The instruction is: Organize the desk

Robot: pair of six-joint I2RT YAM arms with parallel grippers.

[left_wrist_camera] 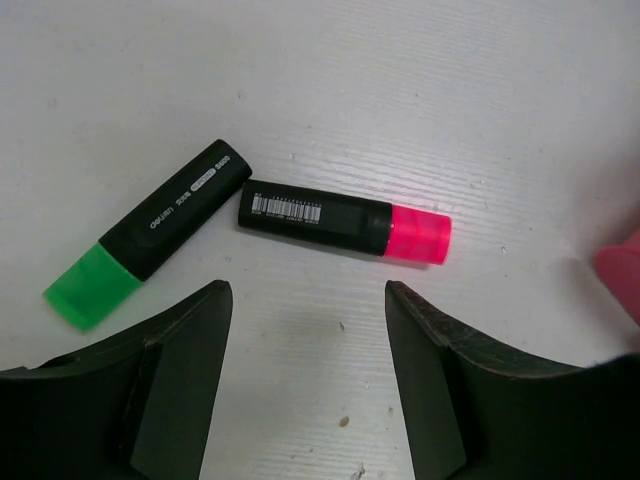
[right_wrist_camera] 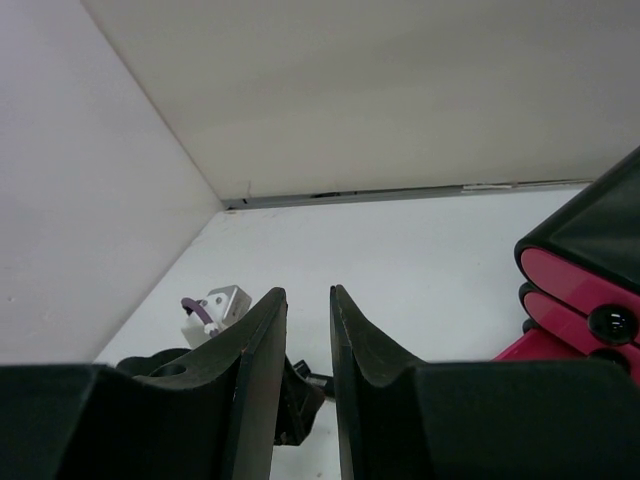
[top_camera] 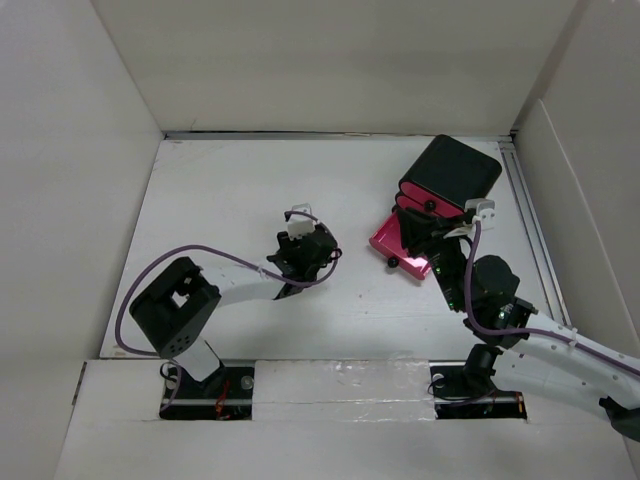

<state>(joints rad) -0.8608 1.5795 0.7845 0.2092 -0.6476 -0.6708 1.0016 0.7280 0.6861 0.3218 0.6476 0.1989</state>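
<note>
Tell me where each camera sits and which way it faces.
Top view: above and behind the bases, looking down on the desk; the left arm and right arm show.
Left wrist: on the left arm, looking down at a green marker and a pink marker; the open left gripper shows at the bottom.
Right wrist: high over the desk, facing the far wall; the right gripper shows, fingers slightly apart.
Shared: top and right wrist both show the drawer box and left arm.

The left gripper gapes wide, right gripper barely parted.
</note>
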